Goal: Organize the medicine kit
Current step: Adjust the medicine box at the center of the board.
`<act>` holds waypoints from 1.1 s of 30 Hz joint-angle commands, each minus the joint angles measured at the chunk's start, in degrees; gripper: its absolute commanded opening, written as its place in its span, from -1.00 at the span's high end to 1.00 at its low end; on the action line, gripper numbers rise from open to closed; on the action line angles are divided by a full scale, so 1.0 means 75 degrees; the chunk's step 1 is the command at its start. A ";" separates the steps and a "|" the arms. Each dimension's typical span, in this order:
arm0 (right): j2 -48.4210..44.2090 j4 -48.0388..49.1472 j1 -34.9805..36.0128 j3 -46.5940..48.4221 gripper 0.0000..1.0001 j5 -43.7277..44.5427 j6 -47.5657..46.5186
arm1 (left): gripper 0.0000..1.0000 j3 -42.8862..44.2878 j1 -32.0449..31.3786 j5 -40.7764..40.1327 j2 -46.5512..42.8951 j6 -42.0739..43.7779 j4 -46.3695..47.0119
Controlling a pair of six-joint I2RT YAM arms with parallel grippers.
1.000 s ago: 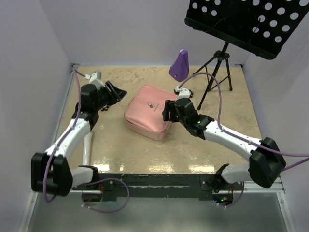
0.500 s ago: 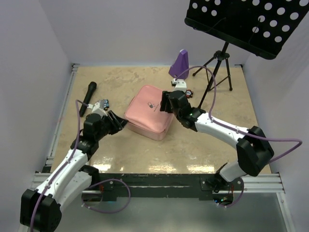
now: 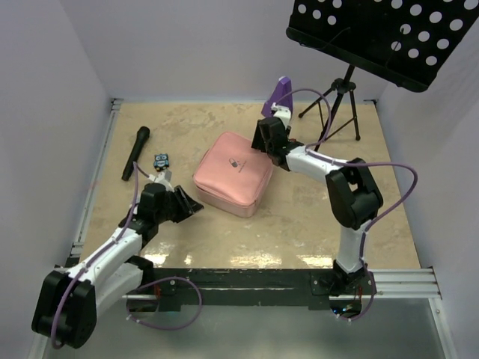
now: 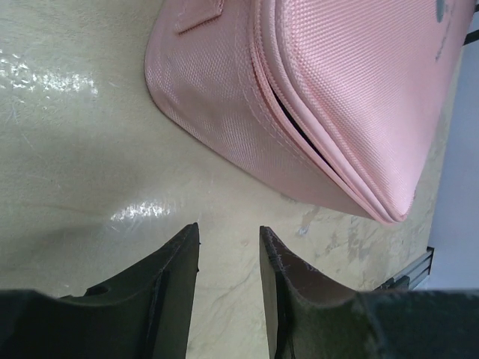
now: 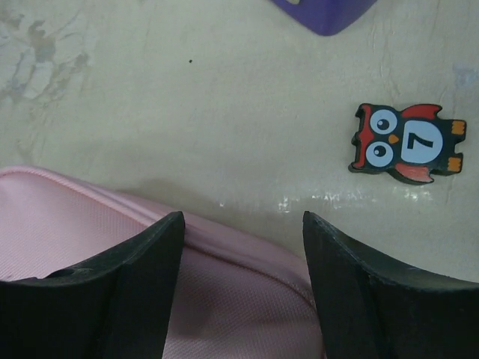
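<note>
Top external, pink medicine kit (image 3: 232, 173), closed

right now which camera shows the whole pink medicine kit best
Top external. It shows the whole medicine kit, lid down with the logo on top. The left wrist view shows only one corner and its side seam. The right wrist view shows only a strip of its edge at the bottom.

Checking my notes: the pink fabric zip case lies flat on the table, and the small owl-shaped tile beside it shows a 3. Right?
No: the small owl-shaped tile shows a 7, not a 3, as the right wrist view shows. The pink fabric zip case does lie flat beside it.
</note>
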 commanded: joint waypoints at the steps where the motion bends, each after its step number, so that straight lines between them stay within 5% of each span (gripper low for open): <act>1: -0.0094 0.0013 -0.0029 -0.0061 -0.35 -0.0466 0.0072 | 0.16 0.0225 -0.0061 0.0453 0.0761 0.0115 0.0962; 13: -0.1874 0.0377 -0.0018 -0.2674 -0.33 -0.0971 0.0225 | 0.14 0.1502 -0.0061 0.0629 0.2860 0.0373 0.2203; 24: -0.3608 0.0037 -0.0018 -0.3296 -0.33 -0.0726 0.0073 | 0.14 0.2509 -0.0061 0.0841 0.3963 0.0584 0.2781; 33: -0.4806 0.1267 0.0287 -0.4327 -0.15 -0.3231 -0.0513 | -0.04 0.1000 -0.0457 -0.0986 0.1446 0.0549 0.2474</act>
